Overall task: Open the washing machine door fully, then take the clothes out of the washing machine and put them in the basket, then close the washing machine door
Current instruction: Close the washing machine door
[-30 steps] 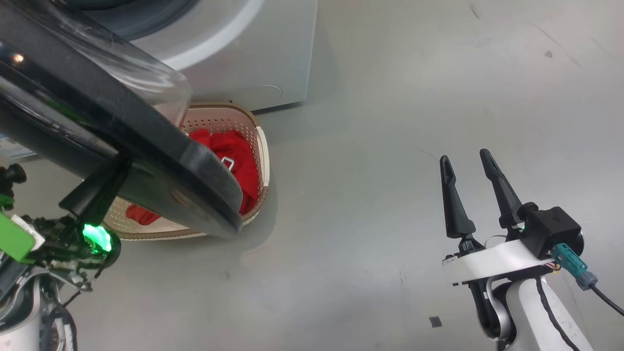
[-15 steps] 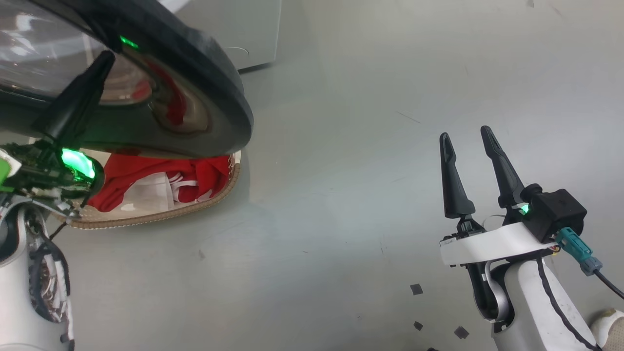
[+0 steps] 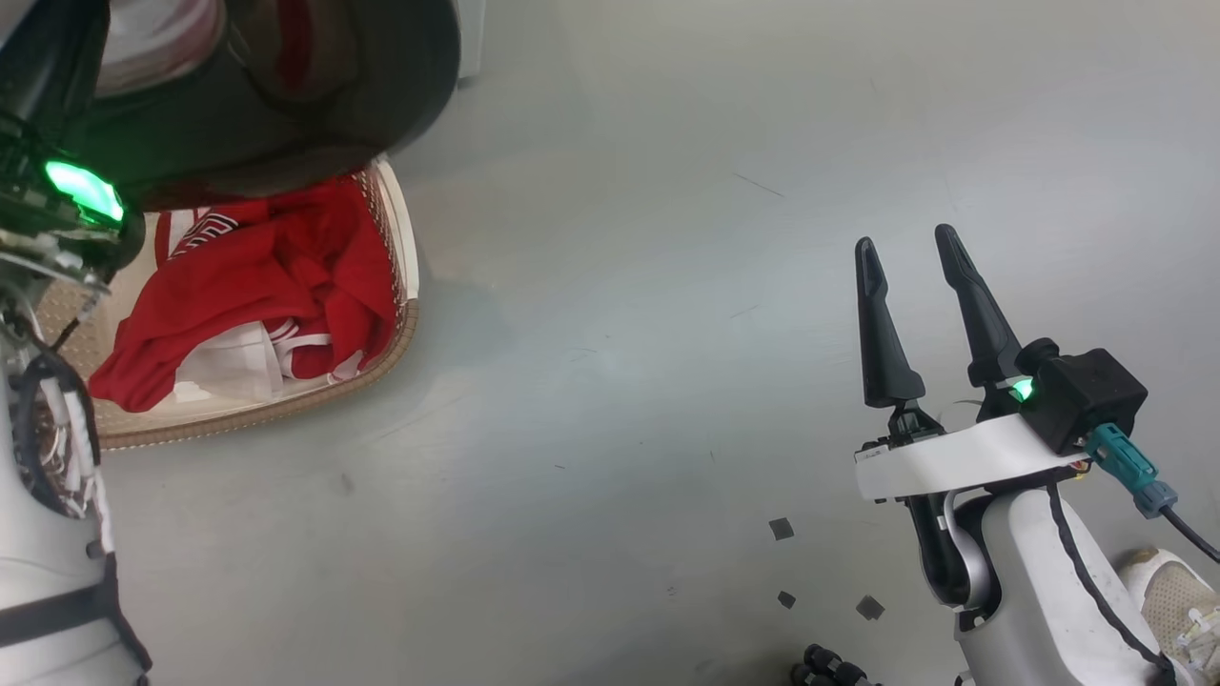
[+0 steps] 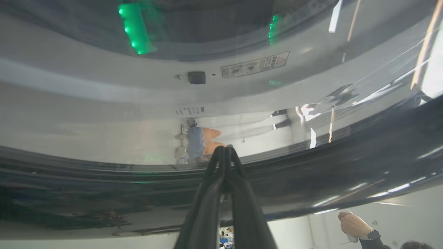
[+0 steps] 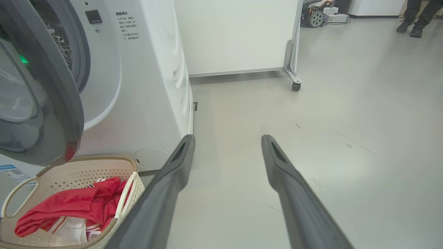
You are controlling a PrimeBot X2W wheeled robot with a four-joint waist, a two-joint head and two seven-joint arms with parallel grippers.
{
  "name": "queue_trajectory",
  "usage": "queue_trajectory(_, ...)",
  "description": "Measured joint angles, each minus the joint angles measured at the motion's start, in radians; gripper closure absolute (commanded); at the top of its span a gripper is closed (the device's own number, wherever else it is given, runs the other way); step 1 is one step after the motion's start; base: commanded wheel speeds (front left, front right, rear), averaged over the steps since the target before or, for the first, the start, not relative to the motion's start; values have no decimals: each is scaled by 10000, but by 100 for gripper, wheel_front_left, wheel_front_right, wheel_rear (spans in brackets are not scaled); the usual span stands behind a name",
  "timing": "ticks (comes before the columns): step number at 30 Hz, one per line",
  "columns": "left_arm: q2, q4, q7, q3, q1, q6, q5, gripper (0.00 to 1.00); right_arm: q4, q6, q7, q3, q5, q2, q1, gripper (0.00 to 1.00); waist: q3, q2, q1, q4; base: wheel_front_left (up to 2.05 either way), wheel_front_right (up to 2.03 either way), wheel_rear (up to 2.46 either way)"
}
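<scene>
Warning-triangle label (image 4: 255,64) on washing machine (image 5: 152,86), small print illegible, QR-code sticker (image 5: 10,172) low on its front

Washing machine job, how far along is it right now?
Done: the clothes lie in the basket. In hand: the shut left claw is at the black rim of the washing machine door; the right claw hangs open, empty. Left: the door stands ajar from the washing machine, not yet closed.

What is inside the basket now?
The red-and-white clothes lie in the basket. They cover most of its floor; in the head view the washing machine door hides its far end.
</scene>
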Motion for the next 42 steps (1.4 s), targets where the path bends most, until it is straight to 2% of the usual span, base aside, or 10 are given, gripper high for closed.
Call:
queue_trajectory(12,123,1120,-754,148,-1166,-13,550,100,23,29,-2,17,42,75,-195,0,131,0,-1,-258,0,0,0)
queue_trajectory(20,150,1544,-819,109,-1448,-144,583,100,21,29,-2,-31,98,88,-218,0,148,0,-1,-316,0,0,0)
queue_trajectory(26,-36,1916,-683,88,-1426,-188,403,100,-8,12,-2,-213,96,94,-235,0,112,0,-1,-109,0,0,0)
queue_trajectory(35,-247,1954,-552,729,-303,-265,-311,100,52,13,-42,-370,-31,94,-238,0,-247,0,-1,314,0,0,0)
queue_trajectory(42,-416,1108,-543,1104,740,-265,-374,100,303,100,-56,-508,-211,86,-224,0,-667,0,-1,818,0,0,0)
